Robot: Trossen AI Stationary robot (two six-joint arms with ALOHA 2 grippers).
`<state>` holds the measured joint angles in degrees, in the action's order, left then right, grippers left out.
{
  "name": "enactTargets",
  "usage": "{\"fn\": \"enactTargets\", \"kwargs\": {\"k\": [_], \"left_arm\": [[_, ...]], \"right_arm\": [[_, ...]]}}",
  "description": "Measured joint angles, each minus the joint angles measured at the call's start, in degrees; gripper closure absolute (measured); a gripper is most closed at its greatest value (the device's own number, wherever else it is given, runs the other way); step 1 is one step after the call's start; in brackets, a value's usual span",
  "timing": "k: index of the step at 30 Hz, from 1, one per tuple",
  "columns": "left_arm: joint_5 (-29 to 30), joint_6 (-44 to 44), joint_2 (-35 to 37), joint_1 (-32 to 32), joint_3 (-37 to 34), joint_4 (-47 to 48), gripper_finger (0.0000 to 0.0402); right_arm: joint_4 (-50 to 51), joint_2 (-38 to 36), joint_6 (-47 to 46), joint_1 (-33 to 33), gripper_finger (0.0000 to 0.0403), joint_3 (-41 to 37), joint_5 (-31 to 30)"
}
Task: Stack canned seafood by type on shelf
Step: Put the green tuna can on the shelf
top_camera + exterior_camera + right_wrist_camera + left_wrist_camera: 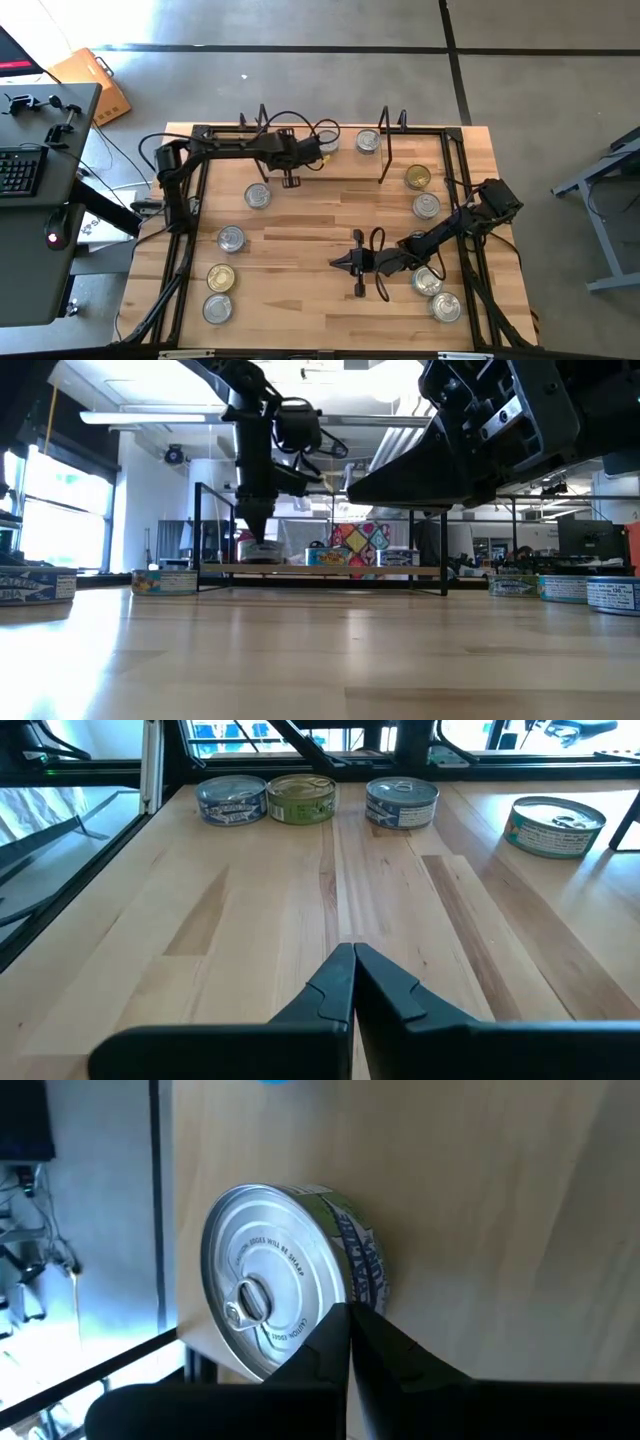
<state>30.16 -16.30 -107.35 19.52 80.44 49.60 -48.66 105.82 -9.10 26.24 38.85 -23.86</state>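
Note:
The shelf (345,162) stands at the table's far edge, its board (330,569) in a black wire frame. A silver-topped tin with a blue label (270,1295) rests on its base at the shelf's left end (262,551). My left gripper (348,1320) is shut and slants down just over that tin (255,532). Two more tins (325,140) (368,142) sit on the shelf. My right gripper (352,952) is shut, holds nothing and hovers low over the table's middle (338,262), pointing toward the left edge. My left gripper's shut fingertips (335,1330) come slanting from above and stand over the rim of the tin's top (322,1312), on the side nearest them. I cannot tell whether they touch it. The tin sits flat on the shelf board.
Loose tins lie on the table: silver ones (258,195) (231,238) (217,308) and a gold one (220,278) on the left, a gold one (418,178) and silver ones (426,205) (445,305) on the right. The black table frame (190,230) runs along the sides. Bare wood lies ahead of my right gripper.

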Motion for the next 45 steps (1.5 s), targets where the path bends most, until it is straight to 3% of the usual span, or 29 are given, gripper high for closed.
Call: {"fn": "enactTargets", "kwargs": {"k": [17, 32, 38, 45], "left_arm": [[1.5, 0.2, 0.0, 1.2, 0.0, 0.1, 0.0395], [2.8, 5.5, 1.4, 0.2, 0.0, 0.3, 0.0309], [2.7, 11.9, 6.4, -4.8, 0.0, 0.3, 0.031], [2.1, 16.1, 9.1, -17.8, -0.8, -4.7, 0.0326]], "right_arm": [[0.0, 0.0, 0.1, 0.0, 0.0403, 0.0, 0.0], [0.2, 0.0, 0.1, 0.0, 0.0403, 0.0, 0.0], [4.2, -1.8, 0.1, 0.3, 0.0403, 0.0, -4.1], [25.8, -13.5, -5.5, 3.2, 0.0403, 0.0, -14.3]]}}
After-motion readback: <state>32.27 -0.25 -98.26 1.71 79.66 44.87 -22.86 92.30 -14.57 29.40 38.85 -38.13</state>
